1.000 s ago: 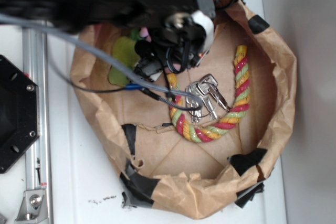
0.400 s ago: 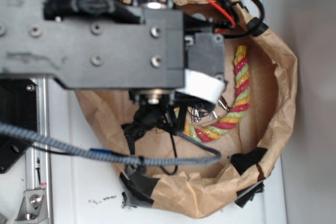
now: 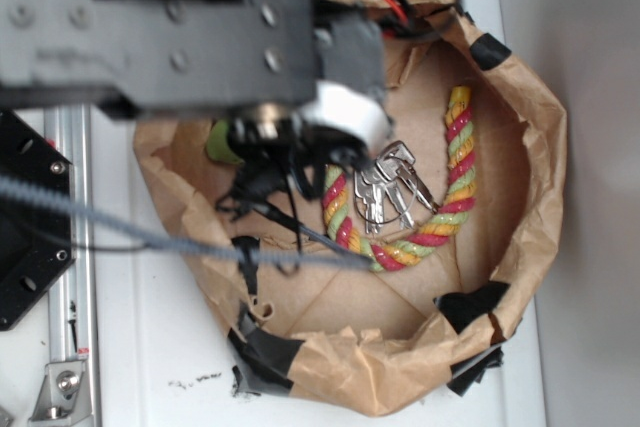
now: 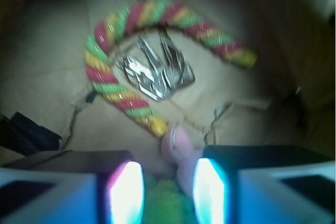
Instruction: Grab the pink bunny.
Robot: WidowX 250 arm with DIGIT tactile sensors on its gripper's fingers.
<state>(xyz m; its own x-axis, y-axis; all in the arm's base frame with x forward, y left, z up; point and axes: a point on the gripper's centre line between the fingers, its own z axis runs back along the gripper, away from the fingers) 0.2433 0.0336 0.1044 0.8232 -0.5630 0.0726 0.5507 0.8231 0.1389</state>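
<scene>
In the wrist view the pink bunny is a pale pink fuzzy shape lying on the brown paper floor. It sits between my fingertips, close against the right finger. My gripper is open, and its jaws stand apart on either side of the bunny and the lime-green plush below it. In the exterior view my arm covers the bag's upper left and hides the bunny. Only a bit of the green plush shows there.
A brown paper bag with rolled walls and black tape patches holds everything. A red, yellow and green rope toy curves around a bunch of metal keys. A metal rail runs along the left.
My arm has swung over the bag and then shifted up and left. The rope and keys show more now than 0.4 s ago. The bunny is hidden in the exterior view.
</scene>
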